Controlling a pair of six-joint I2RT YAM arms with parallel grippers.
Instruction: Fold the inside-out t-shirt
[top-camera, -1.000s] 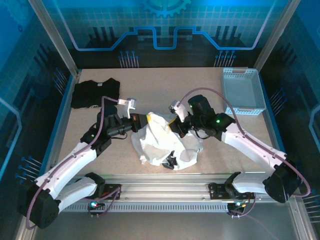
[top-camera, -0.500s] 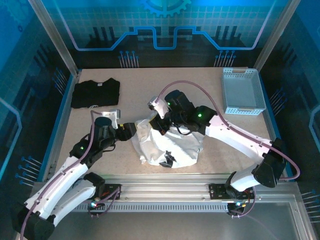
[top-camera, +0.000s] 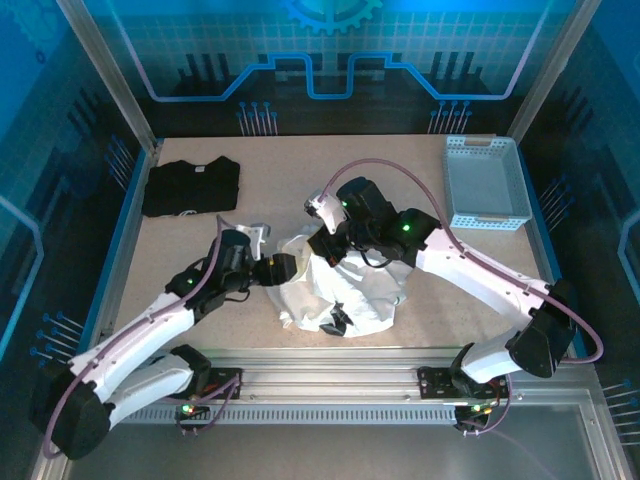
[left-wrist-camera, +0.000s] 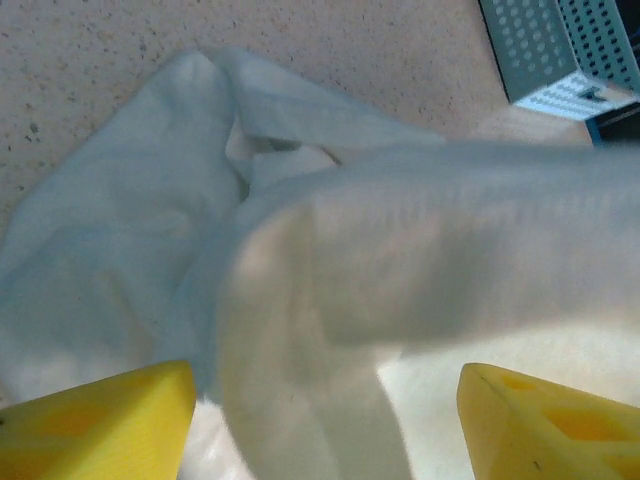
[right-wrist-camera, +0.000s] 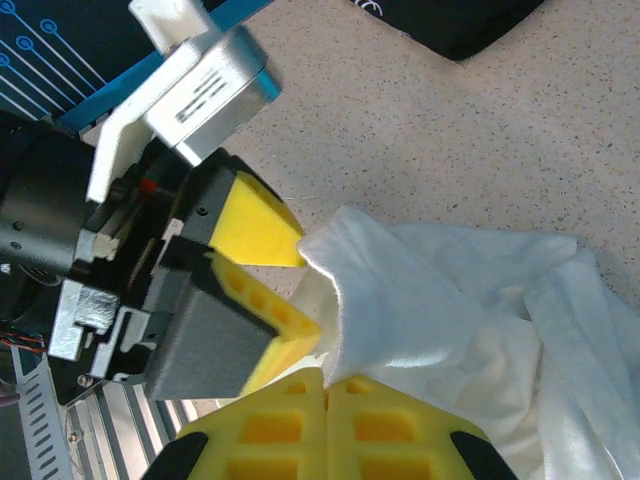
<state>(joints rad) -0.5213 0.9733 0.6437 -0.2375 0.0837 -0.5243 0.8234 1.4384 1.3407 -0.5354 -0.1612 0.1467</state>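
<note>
The inside-out t-shirt (top-camera: 352, 296) lies in a crumpled white heap at the table's middle, with a small dark mark (top-camera: 336, 322) near its front edge. My right gripper (top-camera: 322, 248) is shut on a raised fold at the heap's upper left; in the right wrist view its yellow fingers (right-wrist-camera: 326, 385) pinch the white cloth (right-wrist-camera: 470, 300). My left gripper (top-camera: 287, 268) stands open at the shirt's left edge. Its yellow fingertips (left-wrist-camera: 100, 420) sit wide apart with the cloth (left-wrist-camera: 330, 250) draped between them. The right wrist view shows its jaws (right-wrist-camera: 308, 290) straddling the same fold.
A folded black t-shirt (top-camera: 190, 186) lies at the back left. A pale blue perforated basket (top-camera: 487, 182) stands at the back right, its corner (left-wrist-camera: 560, 50) also in the left wrist view. Bare speckled tabletop (top-camera: 300, 165) stretches behind the white shirt.
My left gripper let go and opened, drew back, then came in again at the shirt's left edge. My right gripper carried its fold of cloth leftwards and stayed shut.
</note>
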